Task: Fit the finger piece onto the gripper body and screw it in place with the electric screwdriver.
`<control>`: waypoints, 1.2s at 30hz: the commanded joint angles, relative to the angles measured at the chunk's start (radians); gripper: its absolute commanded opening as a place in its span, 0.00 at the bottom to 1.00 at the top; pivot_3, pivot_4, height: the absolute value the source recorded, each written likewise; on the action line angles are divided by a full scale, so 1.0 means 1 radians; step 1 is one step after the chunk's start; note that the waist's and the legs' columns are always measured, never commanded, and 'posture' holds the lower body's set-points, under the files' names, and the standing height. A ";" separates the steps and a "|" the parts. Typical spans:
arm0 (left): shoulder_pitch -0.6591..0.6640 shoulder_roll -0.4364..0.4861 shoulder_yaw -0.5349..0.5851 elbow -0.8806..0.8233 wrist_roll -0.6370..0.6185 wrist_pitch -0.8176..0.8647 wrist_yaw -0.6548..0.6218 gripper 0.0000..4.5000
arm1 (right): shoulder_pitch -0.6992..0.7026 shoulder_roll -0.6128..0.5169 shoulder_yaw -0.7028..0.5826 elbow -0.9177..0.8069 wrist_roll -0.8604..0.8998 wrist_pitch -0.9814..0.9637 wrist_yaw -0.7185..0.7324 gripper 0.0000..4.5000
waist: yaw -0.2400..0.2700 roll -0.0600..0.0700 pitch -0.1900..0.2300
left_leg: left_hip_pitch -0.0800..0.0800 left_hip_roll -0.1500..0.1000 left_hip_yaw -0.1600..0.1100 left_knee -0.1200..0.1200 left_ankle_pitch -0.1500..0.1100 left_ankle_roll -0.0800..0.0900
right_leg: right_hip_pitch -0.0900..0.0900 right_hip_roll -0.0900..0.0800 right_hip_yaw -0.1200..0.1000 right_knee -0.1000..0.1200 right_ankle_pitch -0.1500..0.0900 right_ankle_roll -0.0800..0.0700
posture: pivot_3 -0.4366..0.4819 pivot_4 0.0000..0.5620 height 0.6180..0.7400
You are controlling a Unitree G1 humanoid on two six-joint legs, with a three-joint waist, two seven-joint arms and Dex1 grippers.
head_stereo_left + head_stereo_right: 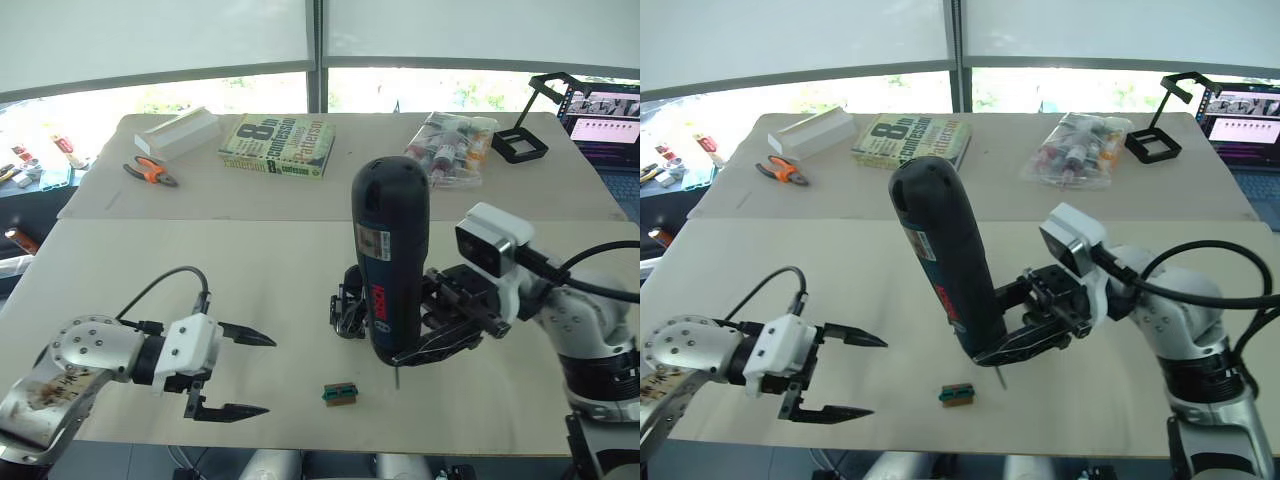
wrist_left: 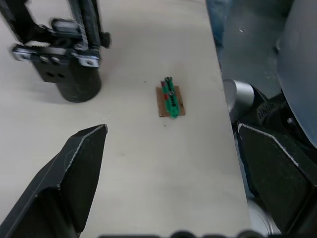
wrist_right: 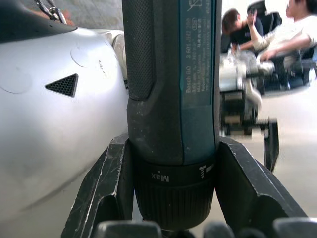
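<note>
Two black fingers of the right gripper (image 1: 425,350) squeeze the electric screwdriver (image 1: 390,260) low down, holding it upright, bit pointing at the table (image 1: 150,260). The gripper body (image 2: 74,74) stands just behind it. The left gripper (image 1: 245,375) hangs wide open, holding nothing.

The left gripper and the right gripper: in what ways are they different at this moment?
The left gripper is open and holds nothing, while the right gripper is shut on the electric screwdriver. The left gripper hangs near the front edge of the table, apart from everything on it; the right gripper holds the screwdriver nearly upright, bit down, beside the gripper body. Both have two black fingers.
</note>
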 commanded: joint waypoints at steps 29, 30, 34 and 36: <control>-0.130 -0.210 -0.297 0.231 0.219 -0.278 0.010 1.00 | 0.133 0.177 0.091 -0.019 -0.216 -0.362 -0.027 0.42 | -0.009 -0.001 0.000 | 0.005 0.005 0.007 -0.001 -0.002 -0.002 | -0.001 0.008 0.007 -0.001 0.002 -0.001 | 0.48 0.27 1.00; -0.128 -0.209 -0.297 0.231 0.219 -0.279 0.011 1.00 | 0.126 0.175 0.087 -0.004 -0.215 -0.364 -0.020 0.42 | -0.009 -0.001 0.000 | 0.005 0.005 0.008 -0.001 -0.002 -0.002 | -0.001 0.008 0.007 -0.001 0.002 -0.001 | 0.48 0.27 1.00; -0.132 -0.219 -0.305 0.232 0.234 -0.286 0.026 1.00 | 0.110 0.168 0.076 0.014 -0.204 -0.357 -0.013 0.42 | -0.009 -0.001 0.000 | 0.006 0.005 0.008 -0.001 -0.002 -0.002 | -0.001 0.009 0.008 0.000 0.002 -0.001 | 0.48 0.27 1.00; -0.132 -0.219 -0.308 0.231 0.236 -0.286 0.030 1.00 | 0.115 0.166 0.079 -0.006 -0.199 -0.348 -0.025 0.42 | -0.009 -0.001 0.000 | 0.006 0.005 0.008 -0.001 -0.002 -0.002 | -0.001 0.009 0.008 -0.001 0.002 -0.001 | 0.48 0.27 1.00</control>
